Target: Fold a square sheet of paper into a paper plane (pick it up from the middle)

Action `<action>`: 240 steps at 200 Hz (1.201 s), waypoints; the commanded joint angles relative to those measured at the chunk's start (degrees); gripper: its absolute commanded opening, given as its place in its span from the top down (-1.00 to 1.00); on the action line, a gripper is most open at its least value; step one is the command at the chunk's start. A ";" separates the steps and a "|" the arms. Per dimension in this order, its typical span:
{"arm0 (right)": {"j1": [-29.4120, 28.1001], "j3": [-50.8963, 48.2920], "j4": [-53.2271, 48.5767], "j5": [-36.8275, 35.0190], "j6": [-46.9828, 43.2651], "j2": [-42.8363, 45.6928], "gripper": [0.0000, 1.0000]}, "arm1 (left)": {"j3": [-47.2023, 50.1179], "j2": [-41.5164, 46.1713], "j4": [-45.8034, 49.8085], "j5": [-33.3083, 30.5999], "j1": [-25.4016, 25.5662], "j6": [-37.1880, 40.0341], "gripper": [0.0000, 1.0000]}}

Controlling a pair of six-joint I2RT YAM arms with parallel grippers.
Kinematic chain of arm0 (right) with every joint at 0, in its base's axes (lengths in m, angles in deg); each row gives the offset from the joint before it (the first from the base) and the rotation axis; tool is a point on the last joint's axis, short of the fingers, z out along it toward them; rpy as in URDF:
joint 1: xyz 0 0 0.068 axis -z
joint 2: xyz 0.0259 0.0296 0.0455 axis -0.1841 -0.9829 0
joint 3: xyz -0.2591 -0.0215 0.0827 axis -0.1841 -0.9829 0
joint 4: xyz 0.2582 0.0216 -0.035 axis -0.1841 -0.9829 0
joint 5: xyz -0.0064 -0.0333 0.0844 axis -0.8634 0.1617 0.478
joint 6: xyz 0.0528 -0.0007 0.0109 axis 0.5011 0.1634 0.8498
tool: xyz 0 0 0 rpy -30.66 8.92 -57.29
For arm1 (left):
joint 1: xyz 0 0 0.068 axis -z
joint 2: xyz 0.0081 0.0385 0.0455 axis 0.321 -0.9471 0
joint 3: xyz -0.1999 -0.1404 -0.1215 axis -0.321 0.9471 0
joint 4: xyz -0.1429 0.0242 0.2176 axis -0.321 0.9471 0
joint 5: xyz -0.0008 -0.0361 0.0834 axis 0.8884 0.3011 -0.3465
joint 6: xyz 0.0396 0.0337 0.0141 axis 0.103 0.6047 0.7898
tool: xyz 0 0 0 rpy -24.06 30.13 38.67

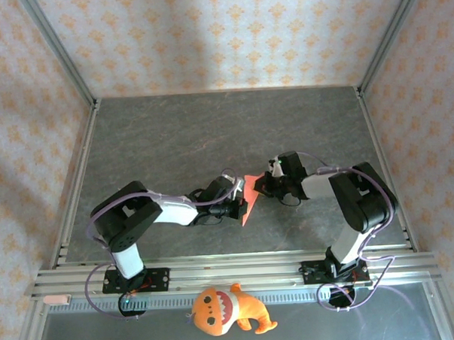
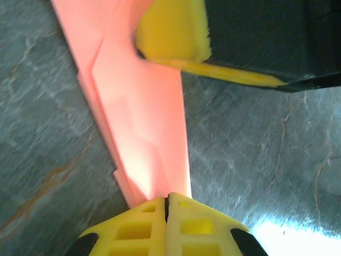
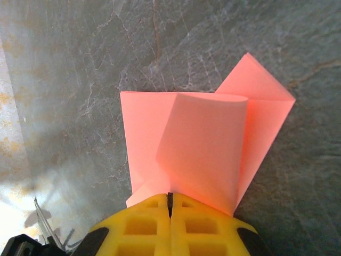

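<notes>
The square sheet of paper [image 1: 249,201], red-pink and partly folded into a pointed shape, lies between the two grippers at mid table. In the left wrist view it [image 2: 138,117] is a narrow layered strip that runs down into my left gripper [image 2: 166,198], whose jaws are shut on its tip. One flap [image 3: 205,149] curls up off the table into my right gripper [image 3: 170,194], which is shut on that flap's edge. A yellow right fingertip [image 2: 170,32] rests on the strip's far end. From above, the left gripper [image 1: 240,205] and right gripper [image 1: 259,185] almost touch.
An orange plush toy [image 1: 229,309] lies in front of the mounting rail [image 1: 216,272], between the arm bases. Metal frame posts [image 1: 76,169] line the dark stone table [image 1: 210,133] on both sides. Cables loop off both arms.
</notes>
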 commanded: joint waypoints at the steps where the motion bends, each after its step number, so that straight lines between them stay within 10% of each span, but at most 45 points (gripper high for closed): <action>1: 0.12 -3.21 -1.68 -8.16 0.55 0.26 1.00 | -1.90 2.48 12.83 0.62 0.11 -0.54 1.00; 108: -1.28 -5.25 1.05 -9.07 3.48 0.90 1.00 | -11.63 -7.10 9.20 6.16 0.00 -2.38 1.00; 240: -1.73 -3.84 -2.08 -12.21 1.16 -1.73 1.00 | -0.39 -1.12 16.32 5.25 2.58 1.68 1.00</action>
